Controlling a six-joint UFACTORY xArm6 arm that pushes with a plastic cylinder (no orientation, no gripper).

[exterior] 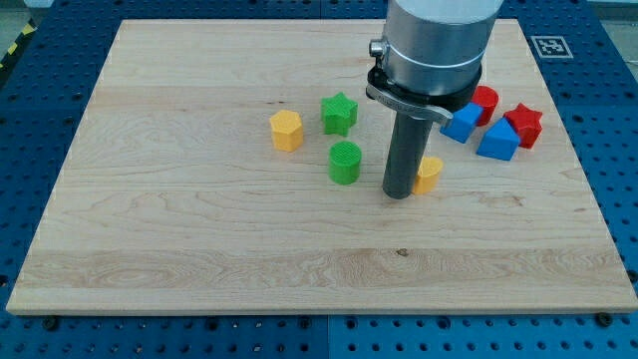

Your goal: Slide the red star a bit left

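Rod upright, my tip [399,194] beside yellow block [430,174] (touching)

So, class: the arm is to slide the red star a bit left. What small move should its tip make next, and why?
Probably move my tip away from the yellow block and round to the right side of the red star. The tip now sits well to the star's lower left, with two blue blocks between them, so pushing leftward needs contact from the view's right.

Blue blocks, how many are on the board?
2. One blue block sits just right of the arm, partly behind it. The other blue block lies to its right, beside the red star. The arm could be hiding more.
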